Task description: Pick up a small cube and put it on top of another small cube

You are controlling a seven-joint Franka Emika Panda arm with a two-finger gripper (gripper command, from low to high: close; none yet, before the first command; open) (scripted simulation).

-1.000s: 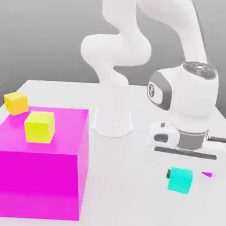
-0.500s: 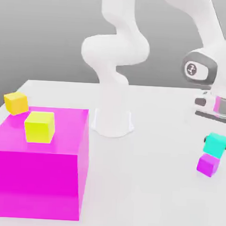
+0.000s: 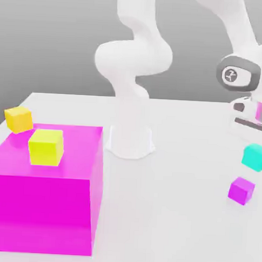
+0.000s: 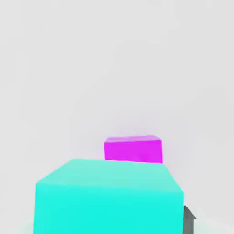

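Cyan cube (image 3: 255, 157) hangs in the air at the exterior view's right edge, clamped in the gripper (image 3: 257, 153) beneath the white arm's (image 3: 243, 36) wrist, clear of the table (image 3: 172, 211). Purple cube (image 3: 241, 190) sits on the table below it and slightly toward the exterior view's left, apart from the cyan cube, not touching it. In the hand view the cyan cube (image 4: 109, 196) fills the foreground with the purple cube (image 4: 133, 149) just beyond it and a dark fingertip (image 4: 189, 219) beside the cyan cube. Across the table, the big magenta block (image 3: 46, 188) carries one yellow cube (image 3: 46, 146) on its top face; a second yellow cube (image 3: 18, 119) sits on the block's far corner.
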